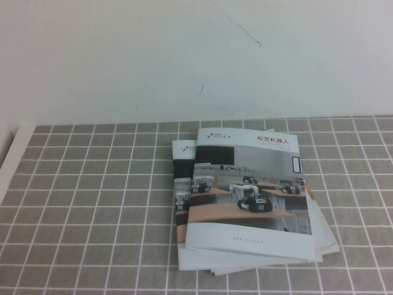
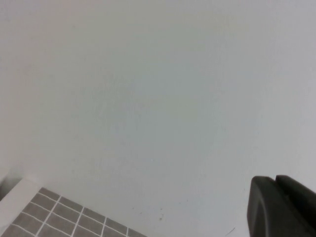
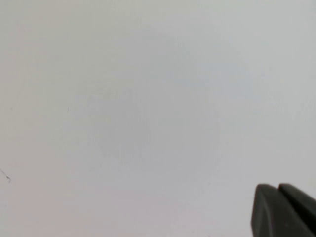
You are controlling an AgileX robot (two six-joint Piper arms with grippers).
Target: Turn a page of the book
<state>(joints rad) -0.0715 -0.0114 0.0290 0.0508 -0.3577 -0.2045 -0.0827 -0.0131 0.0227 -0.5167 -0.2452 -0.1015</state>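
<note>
The book (image 1: 245, 190) lies closed on top of a loose stack of same-cover booklets on the grey tiled cloth, right of centre in the high view. Its white cover shows robots on wooden desks and a Chinese title. The page is hidden under the closed cover. Neither arm appears in the high view. My left gripper (image 2: 274, 181) shows only as two black fingertips pressed together, facing the white wall, with nothing held. My right gripper (image 3: 276, 188) looks the same: black tips together against the blank wall, shut and empty.
Other booklets (image 1: 184, 203) stick out from under the book at its left and front edges. The grey tiled cloth (image 1: 92, 209) stretches to the left. A white wall (image 1: 184, 55) stands behind the table; a corner of the cloth (image 2: 54, 215) shows in the left wrist view.
</note>
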